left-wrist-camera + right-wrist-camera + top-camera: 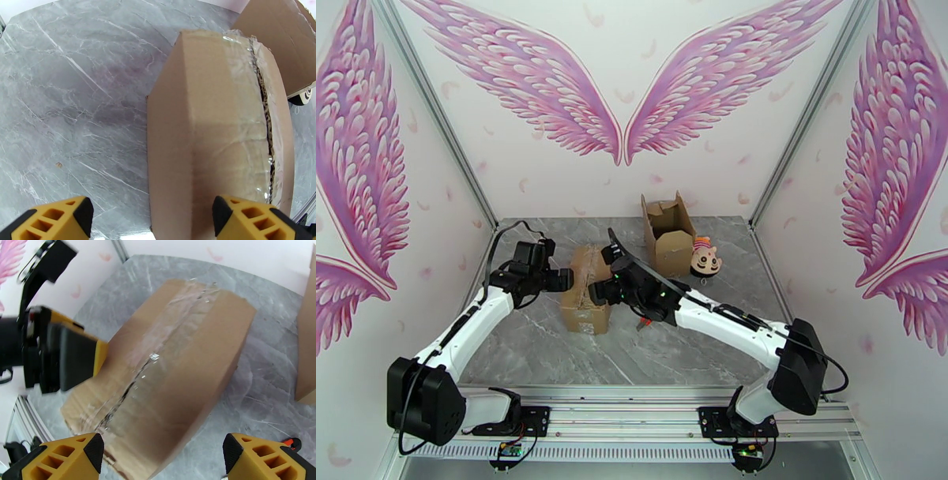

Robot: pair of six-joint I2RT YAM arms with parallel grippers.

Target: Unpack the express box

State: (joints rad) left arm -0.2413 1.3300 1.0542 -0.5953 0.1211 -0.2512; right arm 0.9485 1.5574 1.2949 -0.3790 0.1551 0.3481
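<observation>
The right jaws stood wide apart, their yellow fingertips (71, 459) low in the frame above the near end of the express box (170, 370). The box lay on the grey marbled surface (268, 370), its clear tape split along the top seam (the slit gaped darkest near the fingertips). One black-and-yellow finger (75, 358) of the left jaws hung at its left edge, contact unclear. A second cardboard box (308, 338) stood at the right.

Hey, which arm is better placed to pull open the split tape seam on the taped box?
Right, probably. The right gripper is open and faces the taped box from above, with the split seam running toward its fingers. The left gripper faces the box's side wall, seam off at one edge.
</observation>
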